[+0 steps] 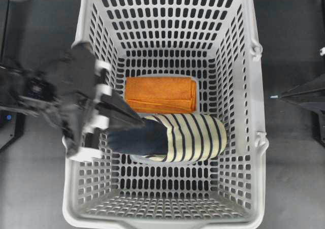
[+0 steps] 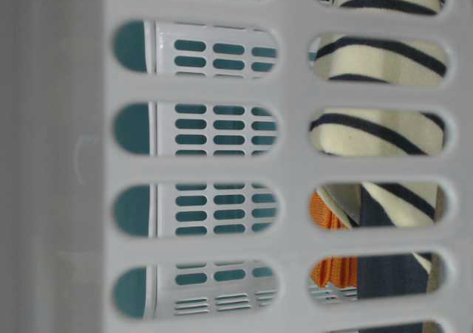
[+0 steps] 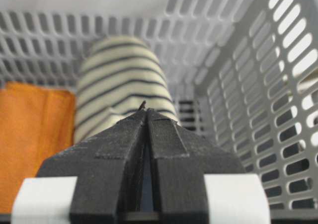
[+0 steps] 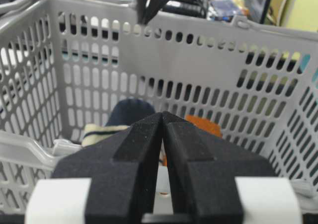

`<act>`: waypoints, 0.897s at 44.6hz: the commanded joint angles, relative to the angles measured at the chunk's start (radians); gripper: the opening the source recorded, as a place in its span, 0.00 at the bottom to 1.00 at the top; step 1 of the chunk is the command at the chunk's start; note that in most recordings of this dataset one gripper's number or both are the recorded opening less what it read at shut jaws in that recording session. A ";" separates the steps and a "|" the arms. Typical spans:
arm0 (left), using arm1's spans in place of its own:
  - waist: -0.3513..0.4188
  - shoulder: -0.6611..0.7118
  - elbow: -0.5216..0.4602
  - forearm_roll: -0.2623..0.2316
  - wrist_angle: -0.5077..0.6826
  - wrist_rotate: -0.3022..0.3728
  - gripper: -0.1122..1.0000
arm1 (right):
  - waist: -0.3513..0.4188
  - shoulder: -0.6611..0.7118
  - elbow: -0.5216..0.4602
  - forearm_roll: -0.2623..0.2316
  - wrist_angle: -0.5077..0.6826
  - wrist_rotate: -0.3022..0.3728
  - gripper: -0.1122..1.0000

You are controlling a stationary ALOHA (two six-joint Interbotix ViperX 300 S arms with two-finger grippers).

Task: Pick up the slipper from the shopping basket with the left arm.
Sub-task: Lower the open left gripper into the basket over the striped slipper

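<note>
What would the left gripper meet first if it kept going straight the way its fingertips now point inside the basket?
Most likely the slipper: the left gripper, jaws closed, points straight at it, tips possibly already touching its navy heel end. Depth is unclear.

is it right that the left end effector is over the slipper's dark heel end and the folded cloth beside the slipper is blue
Not quite. The cloth is orange, not blue, as the overhead view shows. The rest holds: the left end effector is over the dark heel end of the slipper.

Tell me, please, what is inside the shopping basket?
Inside the shopping basket lie the slipper and a folded orange cloth beside it. The left gripper covers part of the slipper's navy heel.
</note>
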 commanded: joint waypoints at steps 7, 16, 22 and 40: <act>-0.025 0.196 -0.262 0.005 0.328 -0.037 0.10 | 0.002 -0.041 0.014 0.000 -0.021 0.006 0.10; -0.040 0.351 -0.482 0.005 0.669 -0.023 0.10 | 0.002 -0.044 0.028 0.009 -0.031 0.006 0.10; -0.040 0.420 -0.575 0.005 0.764 -0.011 0.10 | 0.002 -0.044 0.032 0.009 -0.031 0.006 0.10; -0.040 0.552 -0.684 0.005 0.772 0.037 0.82 | 0.006 -0.044 0.041 0.034 -0.032 0.008 0.10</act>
